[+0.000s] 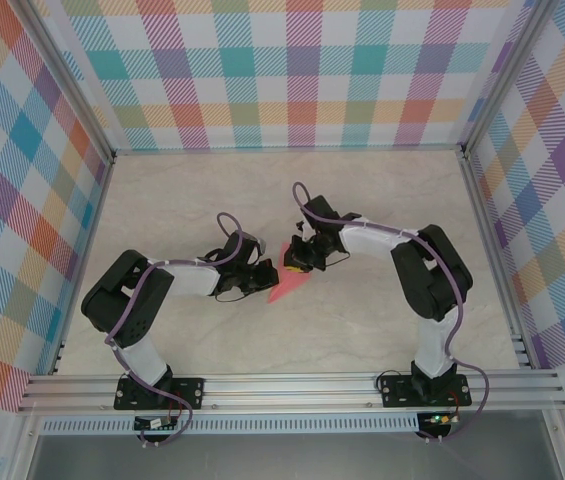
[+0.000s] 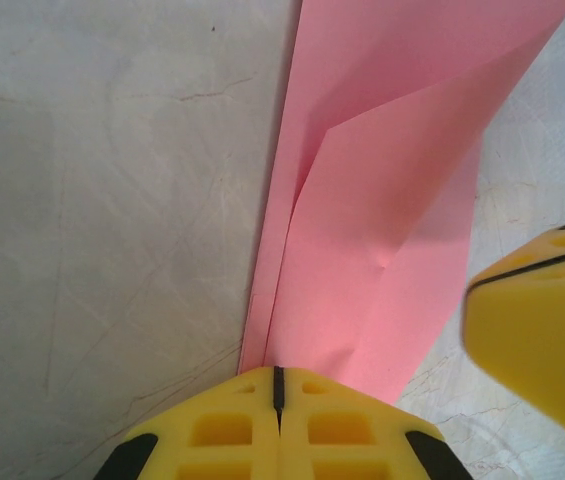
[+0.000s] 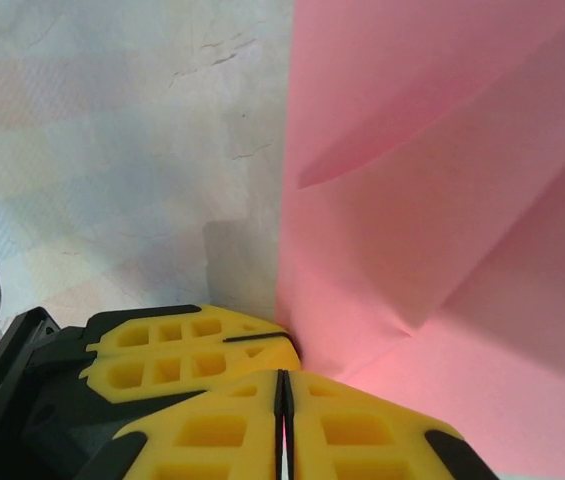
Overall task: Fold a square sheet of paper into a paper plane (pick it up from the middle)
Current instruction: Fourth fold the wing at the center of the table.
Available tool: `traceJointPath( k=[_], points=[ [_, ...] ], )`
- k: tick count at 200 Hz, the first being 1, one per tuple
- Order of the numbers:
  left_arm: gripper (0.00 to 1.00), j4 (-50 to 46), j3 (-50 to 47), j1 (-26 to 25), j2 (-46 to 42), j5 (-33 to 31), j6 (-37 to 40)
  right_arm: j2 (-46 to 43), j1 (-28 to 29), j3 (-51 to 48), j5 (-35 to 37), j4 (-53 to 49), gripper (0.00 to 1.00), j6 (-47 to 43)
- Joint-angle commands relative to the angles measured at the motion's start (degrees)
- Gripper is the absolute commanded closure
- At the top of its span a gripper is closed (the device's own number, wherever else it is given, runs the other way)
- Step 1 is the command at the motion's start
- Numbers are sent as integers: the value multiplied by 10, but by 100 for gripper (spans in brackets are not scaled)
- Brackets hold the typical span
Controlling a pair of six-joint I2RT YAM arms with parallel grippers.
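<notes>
1. Paper (image 2: 382, 200), folded into a pink wedge with loose flaps, runs straight into the left gripper (image 2: 278, 398), whose jaws are clenched on its narrow end.
2. Just beside the left gripper sits the right gripper (image 3: 283, 400), jaws pressed together as well. The paper's edge meets their seam, but you cannot tell whether a layer is caught there.
3. You have two pinches crowded at one end. Draw the right one away from the left gripper and the thin sheet may well tear or crumple between them.
4. Beyond the left gripper the flaps stand half open and look only lightly creased. A lift or swing could let them spring back and undo the fold.
5. If the right jaws hold nothing, any press or drag would likely pivot the paper around the left gripper and skew the centre line.
6. With the fingers this close, a small wrist turn risks knocking the left gripper and jolting its hold.
</notes>
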Motion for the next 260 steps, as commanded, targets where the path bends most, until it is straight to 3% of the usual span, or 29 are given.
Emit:
traceJointPath(
  k=[1, 115, 177, 260],
  points=[
    [99, -74, -8, -4, 26, -22, 12, 21, 4, -4, -34, 33, 91, -16],
    [98, -95, 9, -5, -6, -25, 16, 73, 3, -27, -2, 29, 93, -24],
    [94, -38, 30, -5, -64, -7, -1, 79, 3, -30, 19, 15, 93, -23],
    [94, -16, 28, -9, -5, 18, -12, 89, 2, -27, 18, 17, 93, -17]
  ],
)
